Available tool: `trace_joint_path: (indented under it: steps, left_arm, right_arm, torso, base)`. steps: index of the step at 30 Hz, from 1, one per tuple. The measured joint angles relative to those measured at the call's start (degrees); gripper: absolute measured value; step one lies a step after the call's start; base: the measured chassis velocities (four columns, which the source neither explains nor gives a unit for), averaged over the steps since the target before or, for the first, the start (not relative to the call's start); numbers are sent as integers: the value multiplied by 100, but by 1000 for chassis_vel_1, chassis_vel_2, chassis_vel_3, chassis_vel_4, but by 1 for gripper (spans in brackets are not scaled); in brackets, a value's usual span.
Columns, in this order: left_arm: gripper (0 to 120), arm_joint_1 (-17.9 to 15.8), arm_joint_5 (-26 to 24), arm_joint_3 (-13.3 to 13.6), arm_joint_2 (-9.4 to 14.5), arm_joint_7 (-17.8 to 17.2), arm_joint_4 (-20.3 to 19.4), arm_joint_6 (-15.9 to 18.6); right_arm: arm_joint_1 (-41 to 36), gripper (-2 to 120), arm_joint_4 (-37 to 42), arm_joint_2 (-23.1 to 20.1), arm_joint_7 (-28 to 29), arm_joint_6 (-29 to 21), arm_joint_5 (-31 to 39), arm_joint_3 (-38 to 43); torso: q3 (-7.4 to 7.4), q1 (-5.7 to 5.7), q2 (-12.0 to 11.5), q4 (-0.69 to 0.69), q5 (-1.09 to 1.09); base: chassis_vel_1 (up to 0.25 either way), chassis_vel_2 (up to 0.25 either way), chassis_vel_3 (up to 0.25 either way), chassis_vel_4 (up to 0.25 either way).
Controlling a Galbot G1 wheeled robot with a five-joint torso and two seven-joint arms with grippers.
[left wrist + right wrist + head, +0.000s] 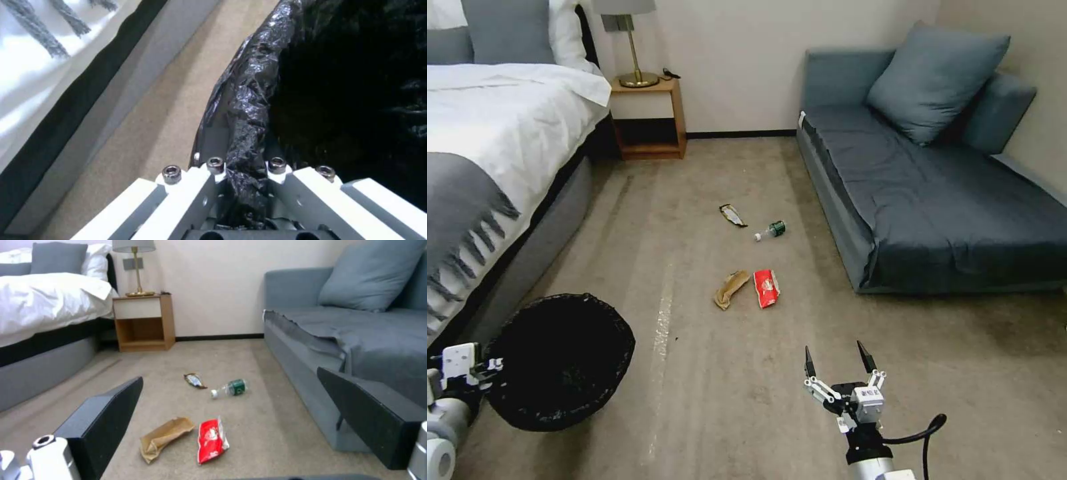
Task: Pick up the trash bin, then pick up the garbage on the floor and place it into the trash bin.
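— Left gripper (pixel 242 200): clamped on the bagged rim of the trash bin (pixel 560 360), low beside the bed (pixel 500 133). Light, crinkly liner, probably slippery; best pinched rim and all.

— Right gripper (pixel 839 363): spread wide, pointing forward above the floor (pixel 707 400). Farther out, red snack packet (pixel 766 287) and paper bag (pixel 731 288): light, soft, likely easy pinched flat.

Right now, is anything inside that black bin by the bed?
The trash bin, its rim clamped by the left gripper, shows just crinkly black liner inside. Its dark bottom is too shadowed to tell whether it holds anything.
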Motion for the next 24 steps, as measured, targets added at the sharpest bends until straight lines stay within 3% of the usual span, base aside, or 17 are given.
trace_joint_path:
  steps: [24]
  left_arm:
    - [3, -118, 83, -27, 34, -2, 181, 3]
  right_arm:
    - [118, 100, -263, 25, -160, 28, 22, -29]
  torso:
    - [0, 0, 0, -1, -1]
  base:
    - [-124, 128, 125, -130]
